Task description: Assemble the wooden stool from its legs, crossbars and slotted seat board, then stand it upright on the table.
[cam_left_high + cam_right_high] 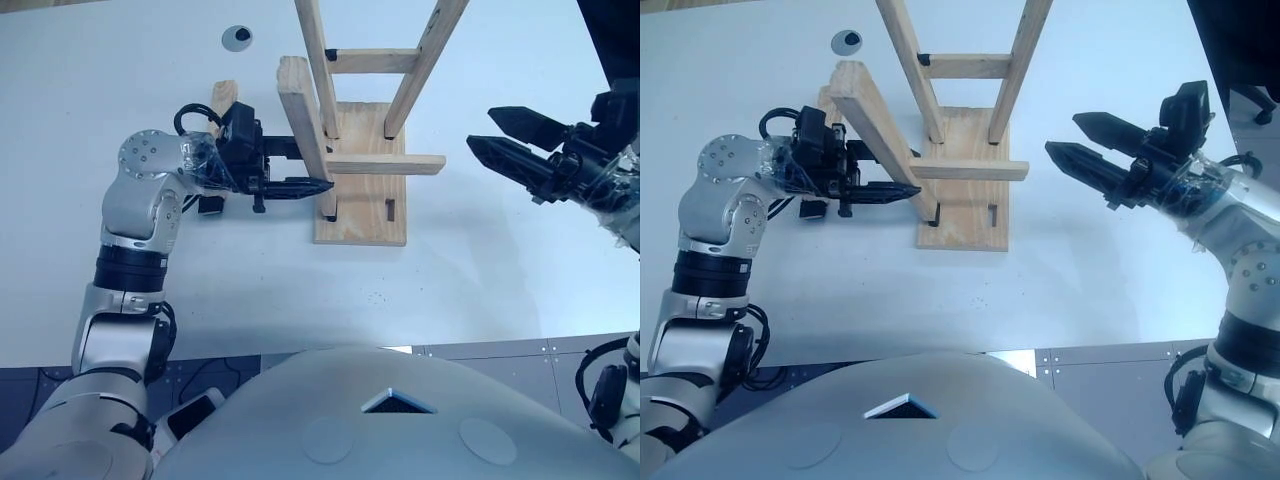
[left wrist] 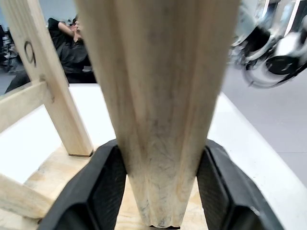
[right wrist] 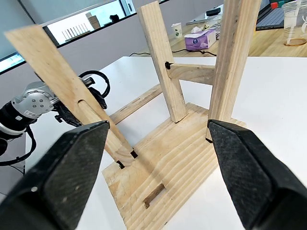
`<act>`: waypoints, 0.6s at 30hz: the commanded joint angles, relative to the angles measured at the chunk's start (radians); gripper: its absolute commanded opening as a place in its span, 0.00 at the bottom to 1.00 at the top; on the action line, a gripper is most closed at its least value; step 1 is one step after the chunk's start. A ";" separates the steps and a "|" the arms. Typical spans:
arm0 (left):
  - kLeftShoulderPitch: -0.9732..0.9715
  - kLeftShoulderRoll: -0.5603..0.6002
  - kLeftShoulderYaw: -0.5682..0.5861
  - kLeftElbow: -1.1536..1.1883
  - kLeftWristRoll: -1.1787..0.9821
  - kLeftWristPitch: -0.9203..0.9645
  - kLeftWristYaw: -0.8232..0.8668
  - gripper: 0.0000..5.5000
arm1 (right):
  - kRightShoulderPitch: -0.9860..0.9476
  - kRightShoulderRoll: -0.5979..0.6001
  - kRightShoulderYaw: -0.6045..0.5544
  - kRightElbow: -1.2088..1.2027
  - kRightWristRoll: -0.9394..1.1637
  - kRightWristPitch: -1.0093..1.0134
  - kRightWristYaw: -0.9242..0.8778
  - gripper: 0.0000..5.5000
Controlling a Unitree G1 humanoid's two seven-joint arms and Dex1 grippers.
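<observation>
The far-left leg (image 1: pixel 318 60) and far-right leg (image 1: pixel 428 60), rising from the seat board (image 1: pixel 365 215), run out past the top edge of the head views, so their upper ends are unseen. The near leg (image 2: pixel 158 120), gripped by the left claw (image 1: pixel 315 168) at the board's left side, covers its own slot and one fingertip. A loose wooden piece (image 1: pixel 224 97) left of the board lies partly behind that claw. A dark round thing (image 1: pixel 237 38) beyond the board is too small to tell.

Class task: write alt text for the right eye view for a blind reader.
The left gripper clamps a wooden leg set in the seat board on a white table; the open right gripper hovers beside it.
</observation>
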 commanded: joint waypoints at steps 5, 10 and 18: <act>0.126 0.068 -0.066 -0.082 0.105 0.071 0.115 0.37 | 0.018 0.033 -0.019 -0.029 0.016 -0.009 -0.025 0.69; 0.178 0.120 -0.142 -0.075 0.180 0.085 0.146 0.37 | 0.012 0.030 -0.023 -0.014 0.009 -0.013 -0.022 0.69; 0.092 0.112 -0.111 0.000 0.171 0.037 0.201 0.42 | 0.041 0.055 -0.038 -0.016 0.003 -0.029 -0.038 0.69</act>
